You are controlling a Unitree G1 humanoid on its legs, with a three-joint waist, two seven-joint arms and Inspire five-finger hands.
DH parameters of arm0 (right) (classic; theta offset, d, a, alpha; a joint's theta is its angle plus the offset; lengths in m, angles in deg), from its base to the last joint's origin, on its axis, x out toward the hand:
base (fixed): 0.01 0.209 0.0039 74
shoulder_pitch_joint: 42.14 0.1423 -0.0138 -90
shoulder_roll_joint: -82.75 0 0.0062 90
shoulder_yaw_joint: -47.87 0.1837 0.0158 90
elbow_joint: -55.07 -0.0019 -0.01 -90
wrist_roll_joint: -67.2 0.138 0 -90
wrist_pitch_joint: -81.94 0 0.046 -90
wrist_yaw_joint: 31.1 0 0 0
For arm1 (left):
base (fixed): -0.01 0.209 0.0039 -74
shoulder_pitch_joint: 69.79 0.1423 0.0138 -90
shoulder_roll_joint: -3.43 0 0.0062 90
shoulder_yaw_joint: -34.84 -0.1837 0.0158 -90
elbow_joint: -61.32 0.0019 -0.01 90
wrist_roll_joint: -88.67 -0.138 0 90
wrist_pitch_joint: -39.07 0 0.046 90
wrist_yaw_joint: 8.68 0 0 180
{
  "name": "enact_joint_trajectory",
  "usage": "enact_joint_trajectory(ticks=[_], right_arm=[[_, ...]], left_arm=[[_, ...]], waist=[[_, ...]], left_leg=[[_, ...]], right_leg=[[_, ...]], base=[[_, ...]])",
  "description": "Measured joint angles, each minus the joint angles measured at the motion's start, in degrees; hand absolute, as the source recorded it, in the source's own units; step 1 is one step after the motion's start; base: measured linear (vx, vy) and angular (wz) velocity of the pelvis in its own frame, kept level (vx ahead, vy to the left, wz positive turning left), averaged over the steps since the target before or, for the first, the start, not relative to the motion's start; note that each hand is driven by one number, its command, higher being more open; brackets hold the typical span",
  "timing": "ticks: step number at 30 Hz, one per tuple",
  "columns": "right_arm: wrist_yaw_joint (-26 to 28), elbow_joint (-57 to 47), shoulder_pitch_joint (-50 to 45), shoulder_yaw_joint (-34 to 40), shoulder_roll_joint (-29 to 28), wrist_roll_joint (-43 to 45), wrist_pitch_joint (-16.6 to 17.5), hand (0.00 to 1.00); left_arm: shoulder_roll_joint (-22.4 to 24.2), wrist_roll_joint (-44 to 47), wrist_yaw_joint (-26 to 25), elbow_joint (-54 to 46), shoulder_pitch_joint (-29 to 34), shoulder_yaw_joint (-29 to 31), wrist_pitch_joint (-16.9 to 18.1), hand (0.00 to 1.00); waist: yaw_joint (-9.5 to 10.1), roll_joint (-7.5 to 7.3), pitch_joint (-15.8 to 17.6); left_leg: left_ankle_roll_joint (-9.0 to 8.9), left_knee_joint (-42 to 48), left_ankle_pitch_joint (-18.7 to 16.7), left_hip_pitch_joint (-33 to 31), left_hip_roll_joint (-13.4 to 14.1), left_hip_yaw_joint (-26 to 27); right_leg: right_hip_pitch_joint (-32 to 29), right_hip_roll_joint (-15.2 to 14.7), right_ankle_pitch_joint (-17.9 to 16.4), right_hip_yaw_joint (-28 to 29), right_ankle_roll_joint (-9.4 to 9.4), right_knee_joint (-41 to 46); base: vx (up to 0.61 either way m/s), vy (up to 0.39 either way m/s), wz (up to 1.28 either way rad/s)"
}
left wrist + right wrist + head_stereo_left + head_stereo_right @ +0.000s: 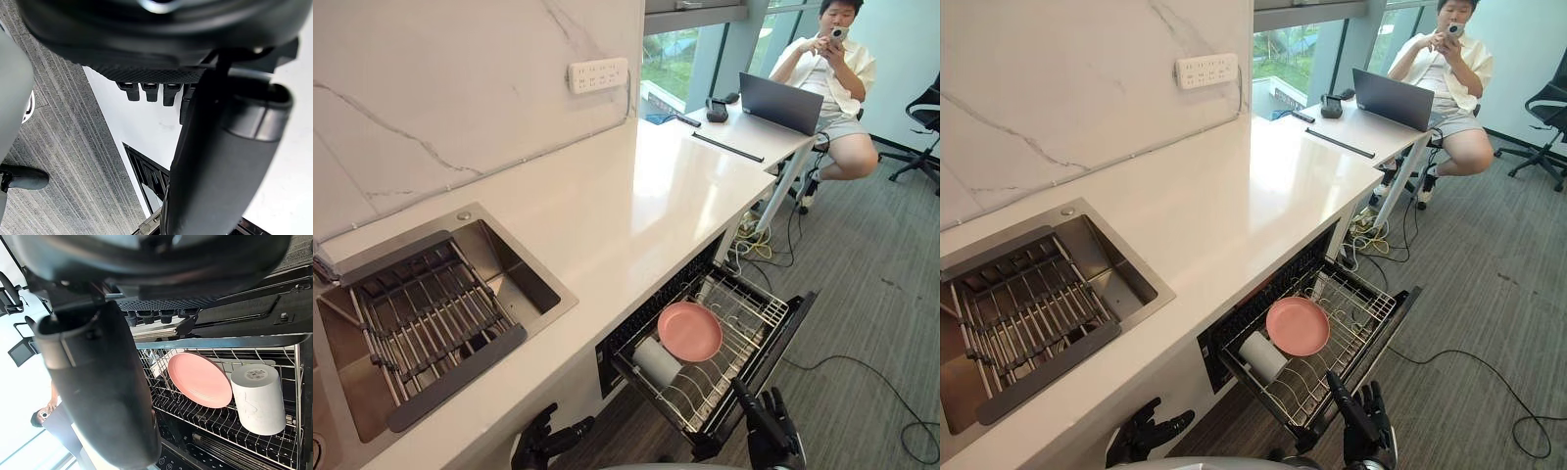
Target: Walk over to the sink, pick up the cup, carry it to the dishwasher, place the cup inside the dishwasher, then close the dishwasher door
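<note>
One risk: my left hand [546, 443] and right hand [771, 431] hang empty, fingers slack, and the white cylindrical cup [657, 361] lies on its side in the wire dishwasher rack [744, 323] beside the round pink plate [690, 331], so a hard shove may roll it.

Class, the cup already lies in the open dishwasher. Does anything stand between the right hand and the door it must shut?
Nothing visible does. The right hand hangs close by the door, at its outer edge, with no object between them. The cup and plate lie inside the rack.
</note>
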Motion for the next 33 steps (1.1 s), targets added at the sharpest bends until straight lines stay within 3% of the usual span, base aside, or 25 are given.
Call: enact_joint_trajectory(ticks=[9,16,27,33], right_arm=[[1.29,-0.03,0.41,-4.63,3.77,-0.15,-0.50,1.00],[1.28,0.56,3.79,-10.42,6.67,-0.32,-1.19,1.00],[1.47,3.47,19.16,-19.33,9.35,-0.78,-1.44,1.00],[2.44,7.79,29.88,-22.42,13.25,-10.43,-5.93,1.00]], left_arm=[[-0.10,-0.03,0.00,-0.03,-0.16,-1.25,0.20,1.00],[-0.09,0.00,-0.80,0.20,-0.69,-2.45,1.65,1.00],[-2.46,1.68,-2.30,2.28,-3.58,-8.37,3.21,1.00],[-4.21,2.25,-1.56,2.47,-5.98,-9.56,3.28,1.00]], waist=[[0.55,0.46,0.13],[2.54,0.55,0.13],[4.49,0.33,1.69],[5.89,-0.46,4.87]], left_leg=[[-0.24,-0.17,0.59,-0.15,0.24,-2.75],[-0.15,-1.98,2.56,-1.10,-0.69,-7.25],[0.73,-5.78,5.92,-7.61,-2.44,-17.83],[0.70,-5.76,7.58,-10.58,-2.51,-21.60]], right_leg=[[1.10,-0.36,-1.69,-3.35,-0.48,-0.08],[2.36,-0.58,-0.86,-6.55,-0.42,-1.05],[-0.23,-1.29,0.81,-13.34,-1.03,-3.02],[-1.23,-1.40,1.19,-16.38,-1.58,-3.07]], base=[[-0.02,-0.023,0.13],[0.00,-0.020,0.26],[-0.03,-0.005,0.32],[-0.03,0.003,0.27]])
